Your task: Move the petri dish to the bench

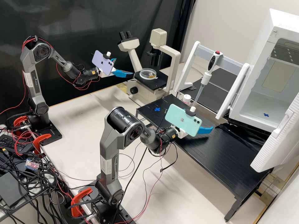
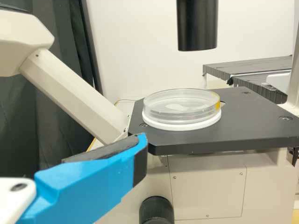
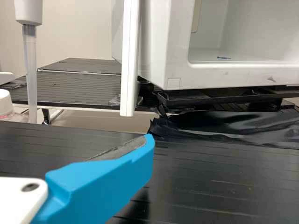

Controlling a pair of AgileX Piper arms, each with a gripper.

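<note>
On the black stage (image 1: 157, 82) of the microscope lies the clear, lidded petri dish (image 1: 147, 73), yellow at its edge. The left gripper (image 1: 124, 67) is open just left of the stage, apart from the dish. From the left wrist, the petri dish (image 2: 181, 103) rests flat on a white ring, beyond the left gripper (image 2: 145, 142), one of whose blue fingers (image 2: 88, 182) shows a dark pad. My right gripper (image 1: 206, 130) hangs over the black bench (image 1: 224, 158). Close up, the right gripper (image 3: 148, 145) is above this dark ribbed surface; its far side is hidden.
A blue cross (image 1: 157, 109) marks the bench's left part. Behind it stand a pipette (image 1: 205, 77) on a white stand and a small white-capped bottle (image 1: 186, 99). The white incubator (image 1: 258, 102) has its door open at the right. The microscope's black column (image 2: 197, 25) hangs above the dish.
</note>
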